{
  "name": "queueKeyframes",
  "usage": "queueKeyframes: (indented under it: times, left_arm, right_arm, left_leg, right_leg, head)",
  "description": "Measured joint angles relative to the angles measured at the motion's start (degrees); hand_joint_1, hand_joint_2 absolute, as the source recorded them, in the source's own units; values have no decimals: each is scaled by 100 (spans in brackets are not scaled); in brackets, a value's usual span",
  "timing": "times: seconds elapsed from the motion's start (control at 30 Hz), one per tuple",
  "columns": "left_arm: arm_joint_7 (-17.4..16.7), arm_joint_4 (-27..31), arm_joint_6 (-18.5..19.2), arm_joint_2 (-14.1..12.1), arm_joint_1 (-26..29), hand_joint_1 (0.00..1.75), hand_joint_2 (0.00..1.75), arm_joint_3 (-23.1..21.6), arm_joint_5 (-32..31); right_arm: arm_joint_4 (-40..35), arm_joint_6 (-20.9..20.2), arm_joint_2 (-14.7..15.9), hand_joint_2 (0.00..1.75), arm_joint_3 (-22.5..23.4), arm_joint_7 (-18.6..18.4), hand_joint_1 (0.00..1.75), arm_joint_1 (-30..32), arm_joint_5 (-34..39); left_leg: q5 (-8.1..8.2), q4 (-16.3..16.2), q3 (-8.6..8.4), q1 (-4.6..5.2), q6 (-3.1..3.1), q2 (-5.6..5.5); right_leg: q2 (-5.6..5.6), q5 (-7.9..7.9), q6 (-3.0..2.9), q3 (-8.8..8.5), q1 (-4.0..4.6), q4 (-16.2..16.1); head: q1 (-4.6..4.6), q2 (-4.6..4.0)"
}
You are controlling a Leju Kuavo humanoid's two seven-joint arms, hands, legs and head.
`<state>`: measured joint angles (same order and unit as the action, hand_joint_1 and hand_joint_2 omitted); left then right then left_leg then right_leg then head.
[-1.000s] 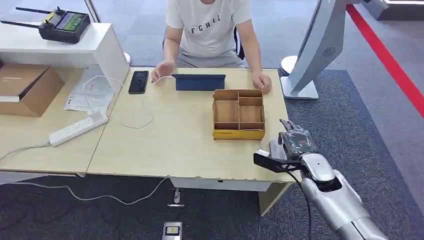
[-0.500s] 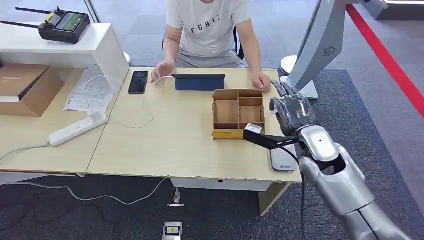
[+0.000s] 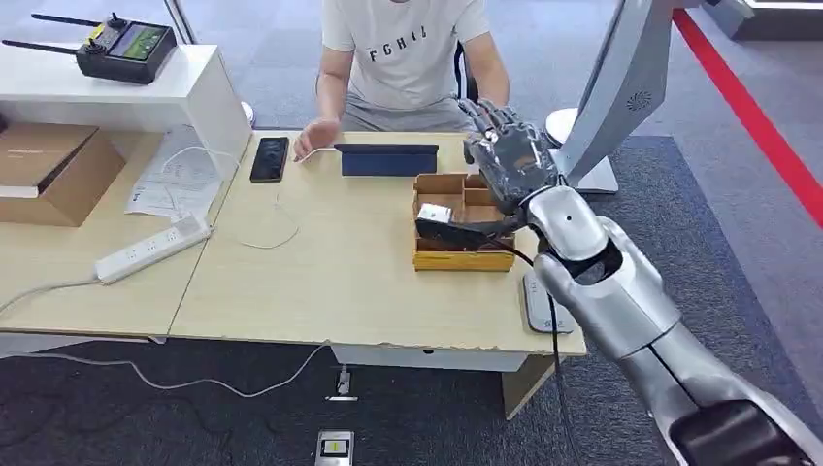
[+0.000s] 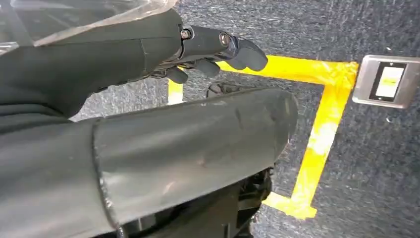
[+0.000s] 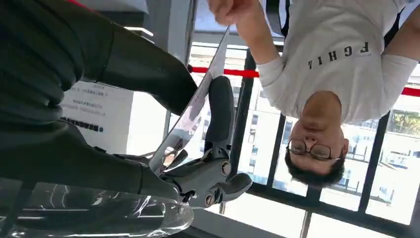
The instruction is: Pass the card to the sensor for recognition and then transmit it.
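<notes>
My right hand [image 3: 510,165] is raised above the far right corner of the wooden compartment box [image 3: 462,254]. A small white card [image 3: 434,212] is held between its thumb and fingers. The right wrist view has the card [image 5: 193,111] edge-on between the thumb and the darker fingers [image 5: 220,106]. A flat white sensor pad [image 3: 535,297] lies at the table's front right, partly behind my forearm. My left hand [image 4: 213,47] hangs over the floor, holding nothing, its fingers loosely bent.
A person [image 3: 408,53] sits across the table, one hand [image 3: 315,139] by a blue tablet case [image 3: 386,158]. A phone [image 3: 269,158], white cable and power strip [image 3: 150,249] lie left. A white monitor stand [image 3: 621,92] rises at right.
My right hand rose from the table's front right edge and swung forward and left over the wooden box, carrying the card. The sensor pad came into sight.
</notes>
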<state>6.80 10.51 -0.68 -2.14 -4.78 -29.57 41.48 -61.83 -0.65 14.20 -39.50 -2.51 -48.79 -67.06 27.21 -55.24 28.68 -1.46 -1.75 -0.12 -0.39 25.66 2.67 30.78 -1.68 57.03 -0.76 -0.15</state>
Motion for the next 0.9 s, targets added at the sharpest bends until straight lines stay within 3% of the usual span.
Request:
queueKeyframes:
  times: [0.47,0.9]
  left_arm:
    - [39,0,0,-2,-39,0,0,-76,55]
    - [39,0,0,-2,58,0,0,-76,116]
  right_arm:
    - [2388,221,-983,175,-518,31,175,-1176,-253]
    - [3108,218,-1211,175,-730,4,175,-1385,-275]
  left_leg:
    - [0,0,-1,-2,0,0]
    - [0,-2,-2,-2,0,2]
  right_leg:
    - [0,0,0,4,3,0]
    - [1,0,0,5,3,0]
  head:
    - [-2,0]
    - [-2,0]
